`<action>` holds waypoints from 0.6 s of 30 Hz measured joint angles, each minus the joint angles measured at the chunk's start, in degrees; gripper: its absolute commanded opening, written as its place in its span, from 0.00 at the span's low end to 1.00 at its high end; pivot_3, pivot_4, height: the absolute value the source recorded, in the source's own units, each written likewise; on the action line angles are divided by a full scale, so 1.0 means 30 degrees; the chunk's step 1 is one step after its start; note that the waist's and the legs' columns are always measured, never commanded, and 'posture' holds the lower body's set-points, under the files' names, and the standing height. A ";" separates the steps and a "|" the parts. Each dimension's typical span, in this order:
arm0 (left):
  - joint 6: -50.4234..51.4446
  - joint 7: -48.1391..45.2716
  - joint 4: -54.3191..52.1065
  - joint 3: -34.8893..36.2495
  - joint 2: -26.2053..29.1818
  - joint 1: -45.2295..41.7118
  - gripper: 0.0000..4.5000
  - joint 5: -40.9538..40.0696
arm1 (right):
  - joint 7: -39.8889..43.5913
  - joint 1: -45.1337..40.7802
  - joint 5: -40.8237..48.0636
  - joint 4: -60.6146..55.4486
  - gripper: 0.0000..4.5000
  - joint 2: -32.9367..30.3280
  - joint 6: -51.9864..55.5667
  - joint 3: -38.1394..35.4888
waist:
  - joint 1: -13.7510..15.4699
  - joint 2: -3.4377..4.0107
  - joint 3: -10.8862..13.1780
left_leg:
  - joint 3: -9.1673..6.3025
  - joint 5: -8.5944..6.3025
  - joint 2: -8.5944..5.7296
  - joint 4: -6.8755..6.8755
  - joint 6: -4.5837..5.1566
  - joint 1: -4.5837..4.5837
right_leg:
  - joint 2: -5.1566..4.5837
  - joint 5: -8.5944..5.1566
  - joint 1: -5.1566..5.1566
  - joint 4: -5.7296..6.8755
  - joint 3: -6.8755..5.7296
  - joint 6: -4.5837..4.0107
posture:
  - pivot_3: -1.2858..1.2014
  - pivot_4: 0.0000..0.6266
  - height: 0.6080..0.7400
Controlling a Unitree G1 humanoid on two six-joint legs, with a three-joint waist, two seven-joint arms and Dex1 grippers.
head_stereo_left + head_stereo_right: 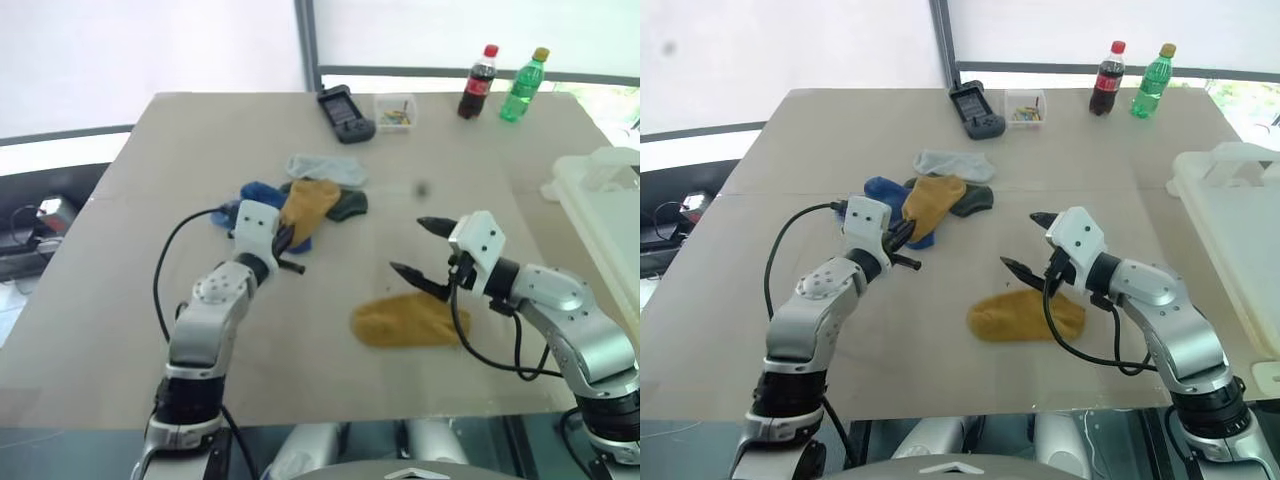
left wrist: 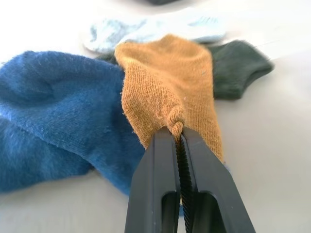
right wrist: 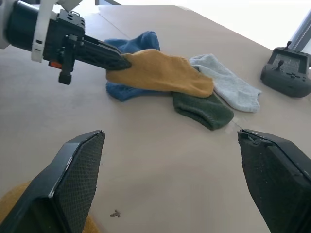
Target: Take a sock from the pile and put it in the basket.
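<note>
The left gripper [image 2: 181, 138] pinches only a small fold of the yellow sock [image 1: 308, 203] on the pile [image 1: 300, 200] left of centre, so it could slip free, while the right gripper [image 1: 420, 247] waits wide open.

Left gripper [image 1: 287, 247] pinched tight on the edge of a mustard sock [image 1: 310, 203], arm bent at the elbow, wrist near level, just this side of the sock. Right gripper [image 1: 419, 247] spread wide, fingers [image 3: 73, 179] well apart, hovering to the right of that sock.
</note>
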 measured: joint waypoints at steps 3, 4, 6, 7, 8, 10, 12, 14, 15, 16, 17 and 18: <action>0.0713 -0.0805 -0.1200 0.0271 0.0367 0.0810 0.02 -0.1014 | 0.0124 -0.0031 0.0012 0.0021 1.00 0.0002 -0.0003 0.0018 | 0.0006 0.0000 0.0000 | 0.0001 0.0000 0.0000 0.0000 -0.0001 0.0002 | 0.0000 -0.0001 0.0003 0.0002 -0.0001 0.0001 | 0.52 0.24 1.00; 0.0967 -0.1317 -0.1660 0.0326 0.0652 0.1253 0.02 -0.1551 | 0.0214 -0.0085 0.0013 0.0040 1.00 0.0006 -0.0002 0.0046 | -0.0013 0.0000 0.0000 | 0.0001 -0.0001 0.0001 -0.0002 -0.0001 0.0002 | 0.0001 -0.0001 0.0002 0.0001 -0.0001 0.0000 | 0.52 0.24 1.00; 0.1366 -0.2363 -0.2378 0.0366 0.1182 0.2094 0.02 -0.2512 | 0.0286 -0.0145 0.0016 0.0094 1.00 0.0008 -0.0003 0.0051 | -0.0027 0.0004 0.0002 | 0.0007 -0.0001 0.0002 -0.0007 0.0000 0.0002 | 0.0001 -0.0001 0.0000 -0.0001 0.0005 0.0000 | 0.52 0.24 1.00; 0.1479 -0.3098 -0.2725 0.0367 0.1696 0.2609 0.02 -0.3083 | 0.0319 -0.0204 0.0016 0.0113 1.00 0.0014 -0.0003 0.0075 | -0.0048 0.0005 0.0003 | 0.0004 -0.0002 0.0006 -0.0011 0.0000 0.0002 | 0.0006 -0.0002 -0.0002 -0.0002 0.0004 -0.0002 | 0.52 0.24 1.00; 0.1630 -0.3744 -0.2957 0.0359 0.2146 0.3009 0.02 -0.3545 | 0.0337 -0.0233 0.0016 0.0131 1.00 0.0009 -0.0004 0.0071 | -0.0049 0.0011 0.0006 | 0.0007 -0.0002 0.0007 -0.0017 -0.0001 0.0006 | 0.0006 -0.0002 -0.0001 -0.0003 0.0005 -0.0003 | 0.52 0.24 1.00; 0.1958 -0.5034 -0.3310 0.0366 0.3159 0.3734 0.02 -0.4403 | 0.0372 -0.0274 0.0015 0.0235 1.00 0.0013 -0.0003 0.0078 | -0.0029 0.0021 0.0012 | 0.0003 -0.0002 0.0008 -0.0017 -0.0001 0.0006 | 0.0007 -0.0002 0.0000 -0.0002 0.0001 -0.0003 | 0.52 0.24 1.00; 0.2214 -0.6261 -0.3403 0.0363 0.4149 0.4289 0.02 -0.5154 | 0.0390 -0.0282 0.0015 0.0255 1.00 0.0012 0.0001 0.0083 | -0.0015 0.0033 0.0020 | 0.0006 -0.0002 0.0008 -0.0017 -0.0002 0.0008 | 0.0007 -0.0003 0.0002 -0.0002 0.0003 -0.0003 | 0.52 0.24 1.00; 0.2348 -0.7538 -0.3482 0.0366 0.5364 0.4922 0.02 -0.5808 | 0.0386 -0.0278 0.0016 0.0251 1.00 0.0010 0.0035 0.0083 | -0.0020 0.0040 0.0024 | 0.0006 -0.0003 0.0008 -0.0021 -0.0003 0.0010 | 0.0008 -0.0003 0.0002 -0.0002 0.0003 -0.0004 | 0.52 0.24 1.00; 0.2458 -0.8438 -0.3505 0.0378 0.6239 0.5365 0.02 -0.6205 | 0.0381 -0.0253 0.0016 0.0246 1.00 -0.0010 0.0095 0.0081 | -0.0025 0.0053 0.0032 | 0.0007 -0.0004 0.0009 -0.0026 -0.0003 0.0010 | 0.0008 -0.0004 0.0001 -0.0004 0.0004 -0.0006 | 0.52 0.24 1.00; 0.2512 -0.9047 -0.3507 0.0412 0.6855 0.5684 0.02 -0.6525 | 0.0379 -0.0214 0.0017 0.0226 1.00 -0.0032 0.0160 0.0081 | -0.0026 0.0066 0.0040 | 0.0008 -0.0004 0.0008 -0.0031 -0.0003 0.0010 | 0.0008 -0.0004 0.0000 -0.0007 0.0005 -0.0006 | 0.52 0.24 1.00; 0.2513 -0.9744 -0.3505 0.0428 0.7473 0.5969 0.02 -0.6754 | 0.0385 -0.0140 0.0029 0.0184 1.00 -0.0078 0.0286 0.0079 | -0.0025 0.0077 0.0047 | 0.0007 -0.0004 0.0009 -0.0038 -0.0002 0.0010 | 0.0007 -0.0004 0.0000 -0.0011 0.0005 -0.0007 | 0.52 0.24 1.00; 0.2491 -1.0178 -0.3503 0.0465 0.7894 0.6162 0.02 -0.6875 | 0.0390 -0.0072 0.0050 0.0157 1.00 -0.0114 0.0371 0.0079 | -0.0024 0.0084 0.0051 | 0.0006 -0.0004 0.0011 -0.0045 -0.0003 0.0010 | 0.0007 -0.0004 0.0000 -0.0018 0.0005 -0.0007 | 0.52 0.24 1.00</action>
